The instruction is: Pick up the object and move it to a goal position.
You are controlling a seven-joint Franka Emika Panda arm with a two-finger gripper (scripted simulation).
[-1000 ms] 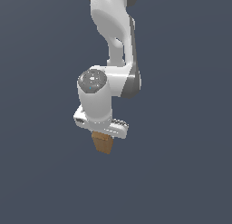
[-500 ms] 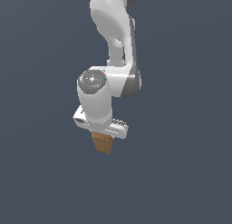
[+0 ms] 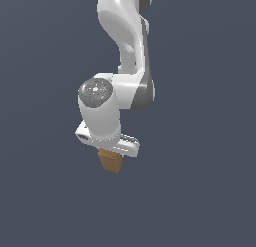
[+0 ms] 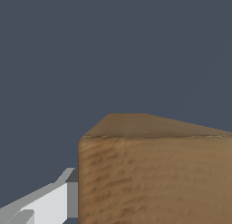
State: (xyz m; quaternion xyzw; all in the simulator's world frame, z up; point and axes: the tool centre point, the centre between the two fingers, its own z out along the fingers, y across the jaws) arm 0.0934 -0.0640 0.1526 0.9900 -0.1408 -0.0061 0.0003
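The small tan-brown block hangs under the white hand of my arm in the exterior view, a little left of centre. My gripper is shut on it; the fingers are mostly hidden behind the hand and the block. In the wrist view the block fills the lower right, seen very close, with one white finger pressed against its side. The other finger is hidden behind the block. No goal marker shows in either view.
The white arm rises from the hand to the top of the exterior view. Around it there is only a plain dark blue-grey background, with no surface or other object visible.
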